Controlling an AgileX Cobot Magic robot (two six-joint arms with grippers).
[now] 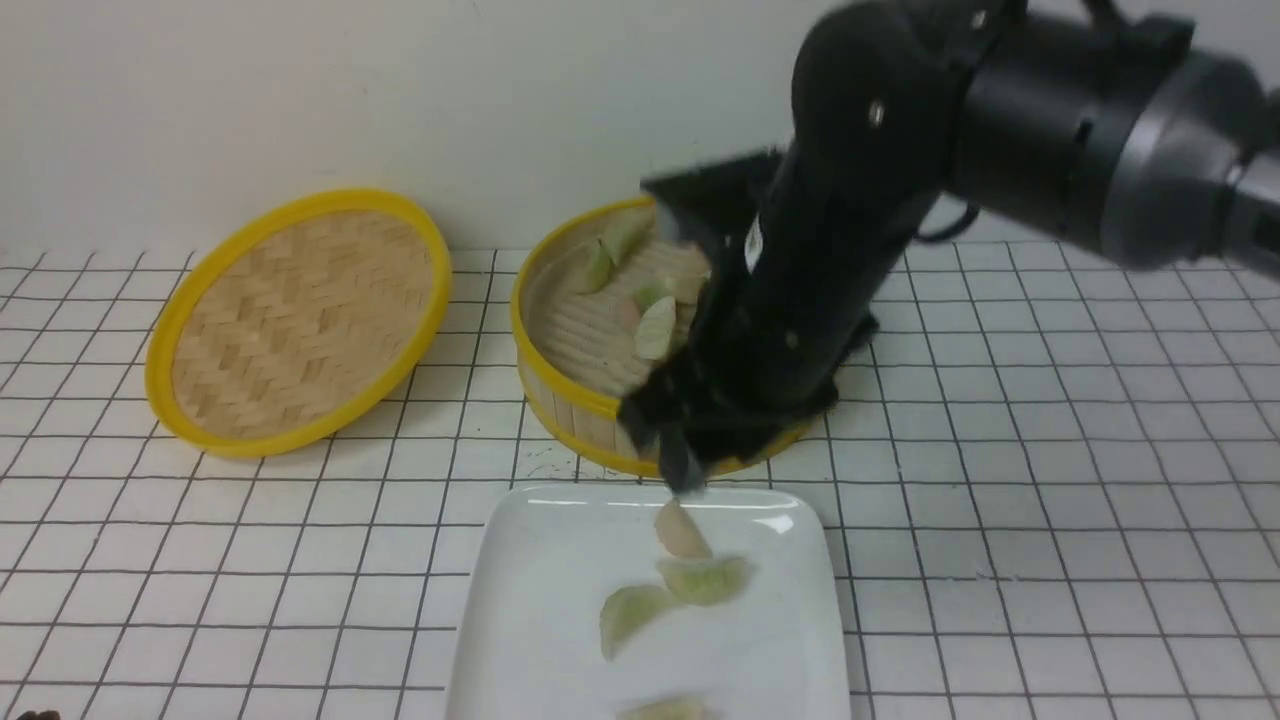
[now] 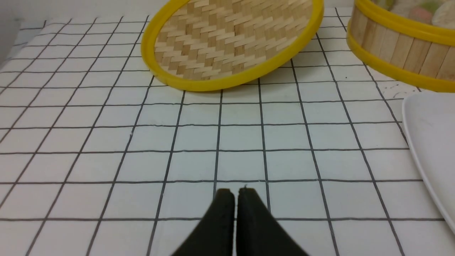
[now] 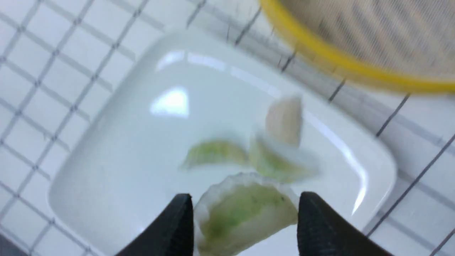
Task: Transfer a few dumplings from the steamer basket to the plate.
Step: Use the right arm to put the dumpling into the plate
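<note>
Right claw (image 3: pixel 246 201), mine: pinching one pale green dumpling (image 3: pixel 245 217), held above the plate (image 1: pixel 530 600).
Plate: near desk (image 2: pixel 106 142) edge; carries a cream dumpling (image 1: pixel 682 530) and green dumplings (image 1: pixel 705 578) beside it.
Steamer basket (image 1: pixel 575 418): just behind the plate, with more dumplings (image 1: pixel 655 328) inside.
Left claw (image 2: pixel 234 193), mine: pressed together, empty, over bare desk.

This is a robot test bench dressed as a kitchen: a black-gridded white tabletop (image 1: pixel 1050 480) lies under the right gripper (image 1: pixel 683 476), with a bare pale wall (image 1: pixel 300 100) behind it. A bamboo steamer basket (image 1: pixel 572 415) just behind that gripper and a white plate (image 1: pixel 540 600) below it are the kitchen props.
</note>
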